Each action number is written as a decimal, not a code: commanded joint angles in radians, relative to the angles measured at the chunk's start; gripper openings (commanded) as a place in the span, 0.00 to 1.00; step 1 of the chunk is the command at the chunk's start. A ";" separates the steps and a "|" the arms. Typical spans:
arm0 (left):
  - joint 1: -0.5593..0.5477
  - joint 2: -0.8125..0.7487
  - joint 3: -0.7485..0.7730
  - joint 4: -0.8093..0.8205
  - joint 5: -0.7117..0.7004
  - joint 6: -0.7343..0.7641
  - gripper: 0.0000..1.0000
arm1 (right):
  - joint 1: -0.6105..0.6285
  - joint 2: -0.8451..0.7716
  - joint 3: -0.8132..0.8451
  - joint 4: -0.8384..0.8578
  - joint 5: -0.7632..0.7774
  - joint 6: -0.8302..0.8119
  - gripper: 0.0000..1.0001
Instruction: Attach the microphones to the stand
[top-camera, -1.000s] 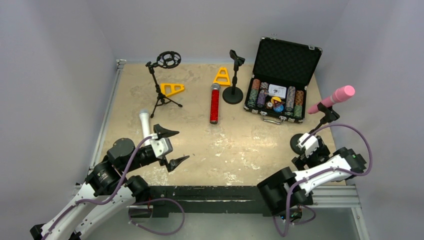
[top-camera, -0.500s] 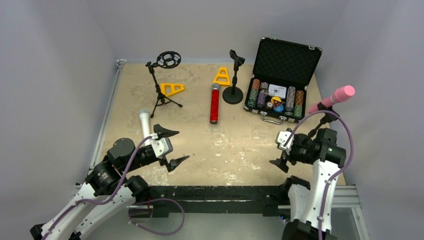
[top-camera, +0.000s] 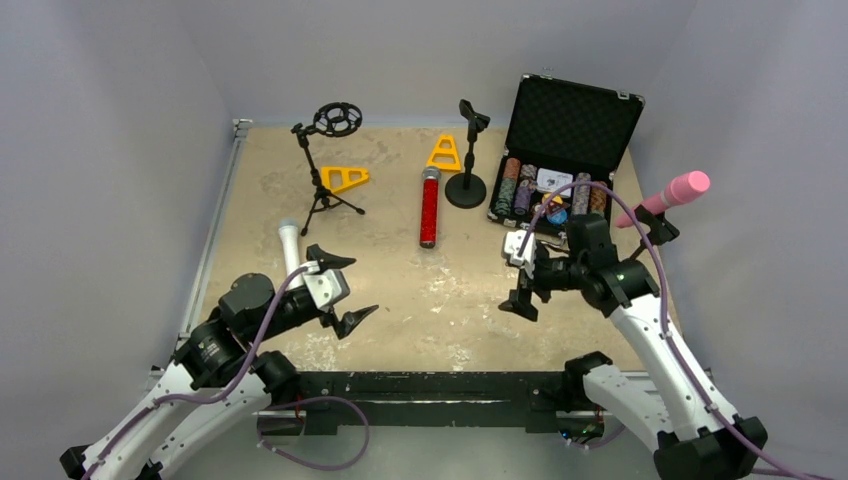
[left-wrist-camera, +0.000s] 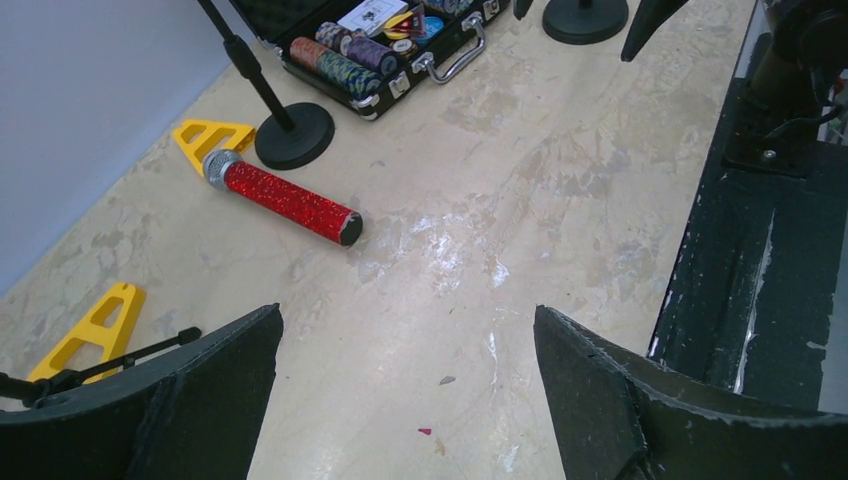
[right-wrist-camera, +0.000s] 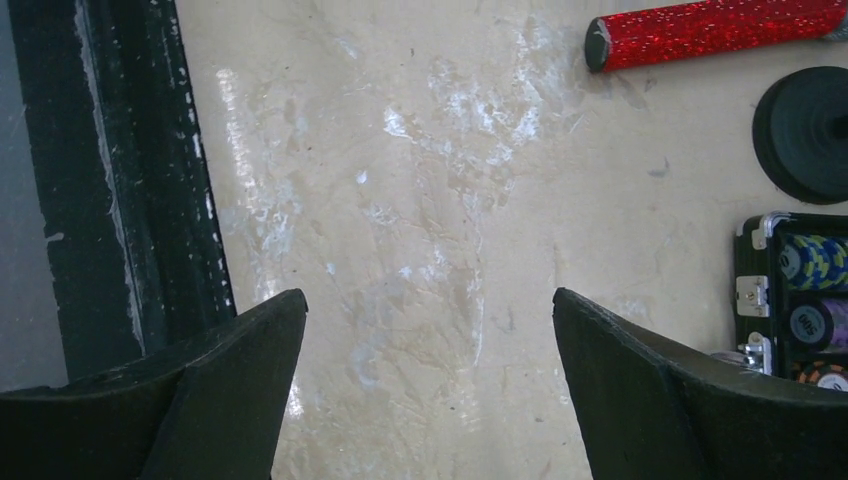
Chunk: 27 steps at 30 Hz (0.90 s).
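Note:
The pink microphone (top-camera: 672, 194) sits tilted in the clip of a stand (top-camera: 655, 228) at the right edge. On the table's middle lies the glittery red microphone (top-camera: 429, 208) (left-wrist-camera: 285, 198) (right-wrist-camera: 715, 30), its silver head pointing away. The white microphone (top-camera: 289, 245) lies at the left, partly behind my left gripper (top-camera: 362, 288) (left-wrist-camera: 407, 312), which is open and empty above bare table. My right gripper (top-camera: 515, 272) (right-wrist-camera: 428, 295) is also open and empty, hovering right of the red microphone's butt end. A tripod stand with a ring mount (top-camera: 325, 165) and a round-base stand (top-camera: 467, 160) (left-wrist-camera: 293, 140) have nothing in them.
An open black case of poker chips (top-camera: 560, 170) (left-wrist-camera: 390, 45) (right-wrist-camera: 795, 300) stands at the back right. Two yellow triangular pieces (top-camera: 345, 178) (top-camera: 444, 153) lie near the stands. A black rail (top-camera: 430, 385) runs along the near edge.
My right arm has swung from beside the pink microphone's stand leftward and away from the near edge, toward the middle of the table, still open. The left gripper has barely shifted.

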 joint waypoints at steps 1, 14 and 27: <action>0.010 0.019 0.000 0.010 -0.066 0.002 0.99 | 0.012 0.056 0.087 0.110 0.062 0.104 0.97; 0.022 0.069 0.006 -0.001 -0.158 -0.009 0.99 | 0.009 0.067 0.045 0.345 0.181 0.275 0.99; 0.029 0.072 0.010 -0.003 -0.193 -0.015 0.99 | -0.035 0.149 0.186 0.199 -0.082 0.281 0.99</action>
